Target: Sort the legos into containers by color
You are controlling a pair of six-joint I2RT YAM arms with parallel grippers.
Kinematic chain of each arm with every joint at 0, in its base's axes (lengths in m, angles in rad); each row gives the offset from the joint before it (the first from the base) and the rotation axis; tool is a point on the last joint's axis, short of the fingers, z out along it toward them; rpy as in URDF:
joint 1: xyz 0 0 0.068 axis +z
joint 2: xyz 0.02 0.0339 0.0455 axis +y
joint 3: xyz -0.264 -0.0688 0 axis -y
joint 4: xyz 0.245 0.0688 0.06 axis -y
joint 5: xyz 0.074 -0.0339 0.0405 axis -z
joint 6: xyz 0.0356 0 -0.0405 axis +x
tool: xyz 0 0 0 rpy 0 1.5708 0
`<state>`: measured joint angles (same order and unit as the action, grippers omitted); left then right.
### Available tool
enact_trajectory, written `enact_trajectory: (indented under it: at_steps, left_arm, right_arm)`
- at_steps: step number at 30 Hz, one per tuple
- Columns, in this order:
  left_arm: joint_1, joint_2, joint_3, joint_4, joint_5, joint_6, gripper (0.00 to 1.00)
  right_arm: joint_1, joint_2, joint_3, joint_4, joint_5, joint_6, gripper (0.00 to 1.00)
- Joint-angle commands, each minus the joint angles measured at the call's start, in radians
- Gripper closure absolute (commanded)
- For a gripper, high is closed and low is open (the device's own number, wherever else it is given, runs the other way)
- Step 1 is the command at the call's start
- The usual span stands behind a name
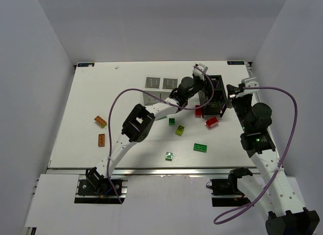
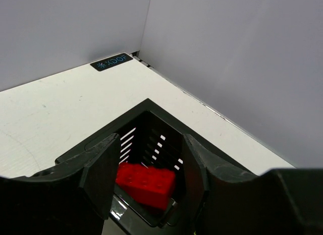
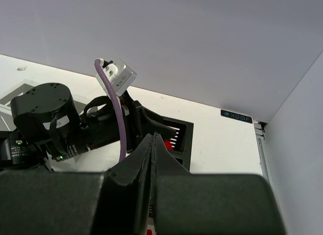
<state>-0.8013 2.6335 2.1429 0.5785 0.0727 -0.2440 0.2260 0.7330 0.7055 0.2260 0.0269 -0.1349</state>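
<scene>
Straight below left gripper (image 2: 150,154), jaws parted, nothing pinched: red lego (image 2: 146,183) inside black box (image 2: 156,136), long axis across the gap. Right gripper (image 3: 152,140) shut, empty.

Bright even light, soft shadows; wrist-view foregrounds blurred.

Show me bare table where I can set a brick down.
Free: the far-left corner, left of the white box and beyond the orange bricks. Crowded: the centre, with green bricks, red bricks and the left arm.
</scene>
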Motion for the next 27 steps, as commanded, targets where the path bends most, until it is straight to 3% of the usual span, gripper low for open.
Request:
enact_trajectory:
  at_steps: [1,4,9,12,13,15,16,18,22,24,26,27]
  left_arm:
    - [-0.015,-0.089,0.034,-0.023,-0.001,0.012,0.38]
    - [-0.016,-0.133,-0.004,-0.020,0.002,0.015,0.40]
    - [-0.016,-0.323,-0.141,-0.106,0.000,0.075,0.57]
    - [-0.009,-0.519,-0.305,-0.195,-0.053,0.118,0.64]
    - [0.005,-0.672,-0.445,-0.253,-0.103,0.114,0.67]
    - [0.019,-0.768,-0.532,-0.302,-0.117,0.088,0.68]
    - [0.036,-0.856,-0.602,-0.371,-0.119,0.069,0.67]
    - [0.054,-0.933,-0.655,-0.469,-0.120,-0.029,0.56]
    - [0.090,-1.113,-0.816,-0.667,0.018,-0.120,0.34]
    - [0.090,-1.255,-0.980,-0.634,0.067,-0.126,0.31]
    - [0.091,-1.399,-1.127,-0.612,0.058,-0.111,0.21]
    - [0.097,-1.443,-1.164,-0.602,0.024,-0.097,0.18]
  right_arm:
    - [0.006,-0.001,0.002,0.032,0.021,0.001,1.00]
    - [0.007,0.000,0.002,0.032,0.022,-0.003,1.00]
    - [0.001,0.009,0.014,-0.006,-0.008,-0.015,0.96]
    - [-0.005,0.006,0.017,-0.019,-0.056,-0.028,0.80]
    - [-0.008,-0.012,0.011,-0.030,-0.106,-0.058,0.64]
    - [-0.010,-0.030,-0.001,-0.034,-0.152,-0.092,0.47]
    - [-0.010,-0.038,-0.009,-0.053,-0.219,-0.145,0.29]
    - [-0.011,-0.046,-0.009,-0.083,-0.290,-0.193,0.12]
    - [-0.011,0.046,0.043,-0.229,-0.554,-0.328,0.11]
    - [-0.007,0.147,0.100,-0.432,-0.763,-0.541,0.11]
    - [0.006,0.209,0.127,-0.654,-0.873,-0.883,0.11]
    - [0.010,0.218,0.123,-0.703,-0.918,-0.978,0.11]
